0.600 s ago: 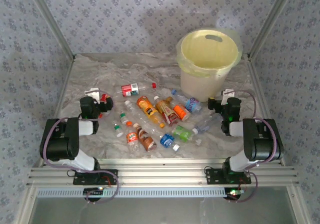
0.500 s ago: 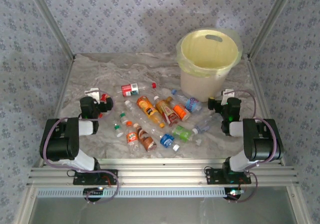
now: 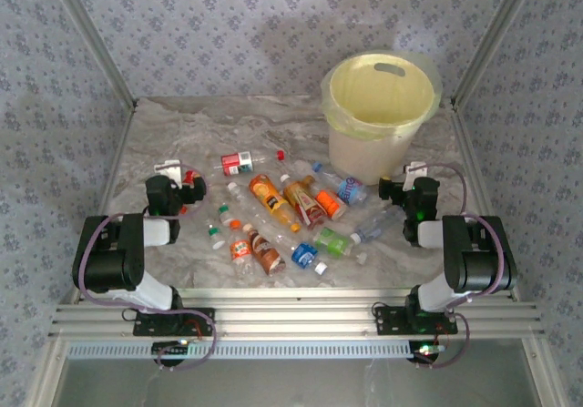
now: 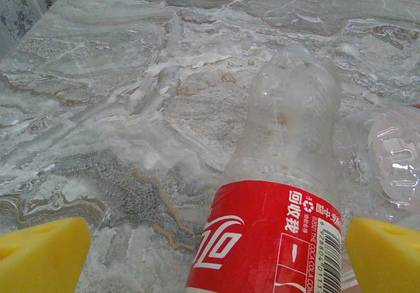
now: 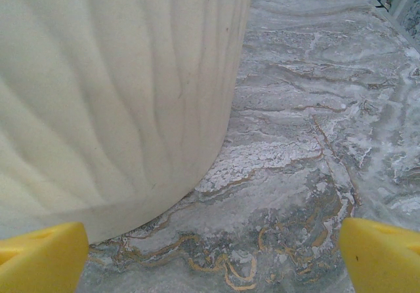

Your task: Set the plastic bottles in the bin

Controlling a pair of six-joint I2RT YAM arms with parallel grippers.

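My left claw (image 4: pixel 213 255) and right claw (image 5: pixel 211 257) gape wide; a clear red-labelled plastic bottle (image 4: pixel 283 142) lying before the left is cut off below.

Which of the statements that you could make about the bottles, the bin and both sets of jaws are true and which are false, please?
1. The bin stands upright at the far right of the table. True.
2. Several bottles lie inside the bin. False: none can be seen in it; they lie scattered on the table.
3. The left jaws and the right jaws both stand open. True.
4. The right jaws hold a bottle. False: they are empty and face the bin's wall.
5. A red-labelled bottle lies on the table just ahead of the left jaws. True.
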